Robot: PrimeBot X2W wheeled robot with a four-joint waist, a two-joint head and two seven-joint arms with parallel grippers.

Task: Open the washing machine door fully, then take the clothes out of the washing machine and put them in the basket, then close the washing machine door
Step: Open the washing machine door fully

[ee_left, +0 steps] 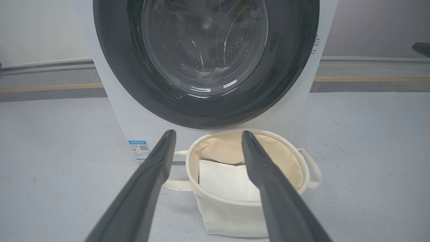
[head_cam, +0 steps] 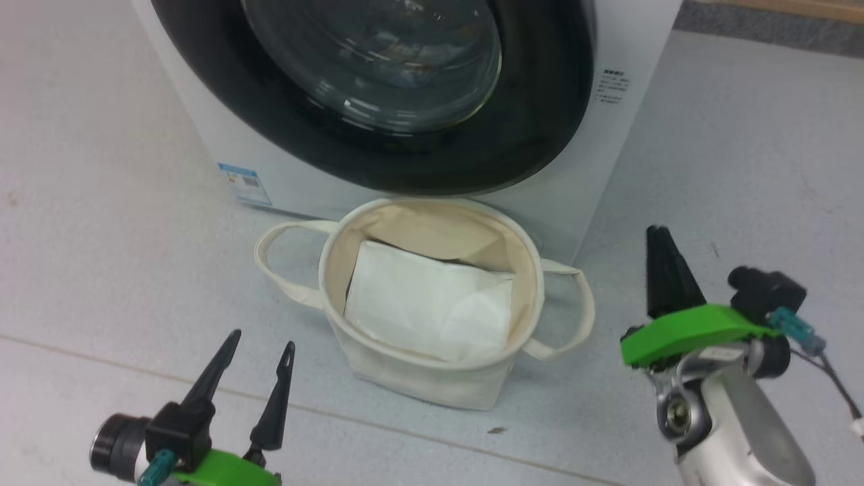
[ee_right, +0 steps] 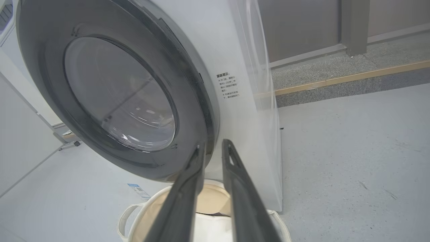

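Observation:
The white washing machine point(head_cam: 594, 169) stands ahead with its door point(head_cam: 540, 101) closed, the black ring lying flat against the front. Through the glass point(ee_left: 205, 43) I see the steel drum and a small pale bit of the clothes point(ee_left: 210, 75) at its bottom. The cream basket point(head_cam: 418, 385) stands on the floor just below the door and holds a white folded sheet point(head_cam: 425, 304). My left gripper point(head_cam: 263, 339) is open at the lower left, short of the basket. My right gripper point(head_cam: 665, 263) hangs right of the basket, its fingers drawn close together with nothing between them; in the right wrist view it point(ee_right: 214, 146) points at the door's lower right rim.
Grey floor point(head_cam: 101, 236) spreads on both sides of the machine. A blue label point(head_cam: 244, 183) marks the machine's lower left corner. In the right wrist view a raised kerb with a yellow strip point(ee_right: 352, 77) runs behind on the right. The basket's loop handles point(head_cam: 270, 263) stick out sideways.

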